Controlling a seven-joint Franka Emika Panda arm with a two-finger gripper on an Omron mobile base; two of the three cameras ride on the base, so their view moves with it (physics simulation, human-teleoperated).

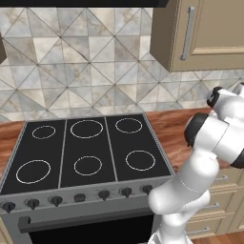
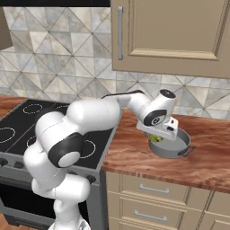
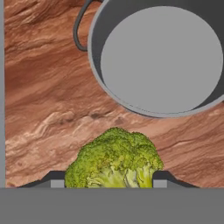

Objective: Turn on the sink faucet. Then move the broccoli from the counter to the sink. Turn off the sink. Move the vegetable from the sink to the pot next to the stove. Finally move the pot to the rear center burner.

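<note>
Between our fingers: claw (image 3: pixel 109 183) clamped on broccoli (image 3: pixel 114 157).
Ahead of claw: pot (image 3: pixel 162 59) mouth, empty, over worktop (image 3: pixel 39 87); we judge release follows.

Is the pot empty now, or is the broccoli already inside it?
Empty. The pot shows a bare grey bottom; the broccoli sits between the tool's fingers.

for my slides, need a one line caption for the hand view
Gripper holding the broccoli above the wooden counter, beside the empty grey pot.
</note>
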